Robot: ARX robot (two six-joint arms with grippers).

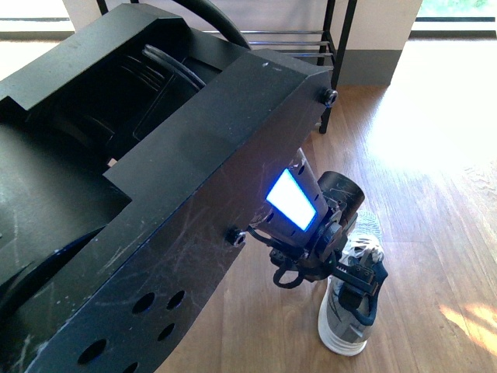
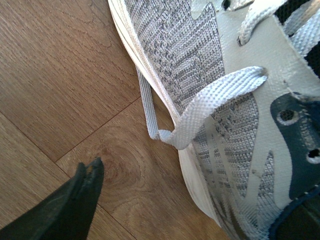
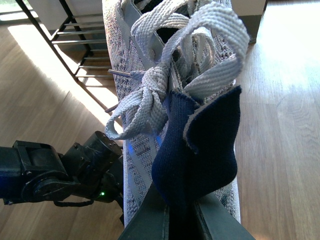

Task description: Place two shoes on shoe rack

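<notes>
Wooden plank floor (image 1: 435,233) is running up to the black-framed, chrome-barred shoe rack (image 1: 299,39), well beyond both arms. One grey knit, white-soled sneaker (image 2: 200,65) is lying on it near the left pincer (image 2: 160,170), which is wide open: one finger (image 2: 82,202) is showing, clear of the sole. The right pincer (image 3: 172,220) is pinching the second grey sneaker (image 3: 117,45) by its navy collar (image 3: 200,150); carrying it slowly and level toward the bars is looking wisest.

Shoe rack (image 1: 299,37) at the back, one shoe (image 1: 344,326) on the floor (image 1: 435,194) well before it, left gripper (image 1: 357,295) over that shoe, second shoe (image 3: 150,60) in the right gripper (image 3: 180,216), rack behind it.
</notes>
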